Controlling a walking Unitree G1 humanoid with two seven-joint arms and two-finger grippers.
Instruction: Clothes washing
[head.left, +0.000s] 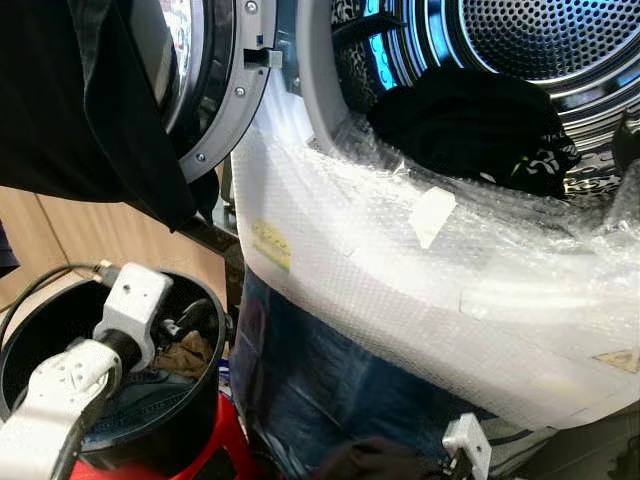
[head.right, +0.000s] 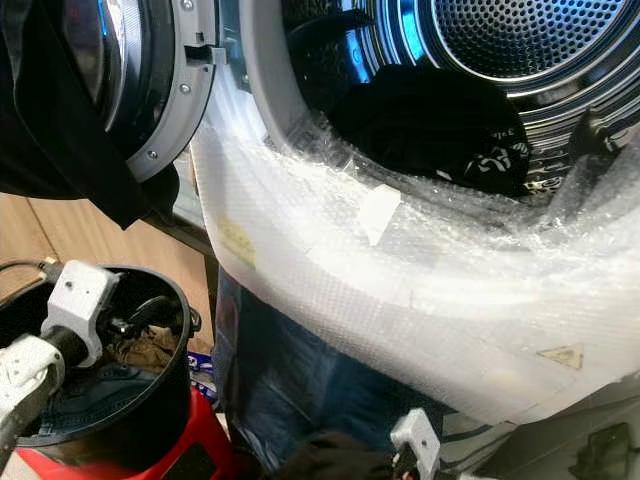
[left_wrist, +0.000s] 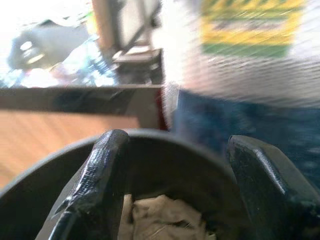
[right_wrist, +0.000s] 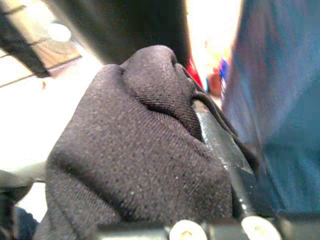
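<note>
Glossy perforated metal drum (head.left: 560, 40) — matt black cloth (head.left: 470, 125).

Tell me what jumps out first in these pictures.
The open washer drum, lit blue at upper right, with dark clothes lying in its mouth above a front wrapped in bubble wrap. At lower left the left end effector reaches, open, into a black bucket of laundry. Low in front of the washer, the right end effector is shut on a dark grey cloth.

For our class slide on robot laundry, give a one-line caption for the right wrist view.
Right gripper shut on a bunched dark cloth, beside the washer's blue front.
</note>
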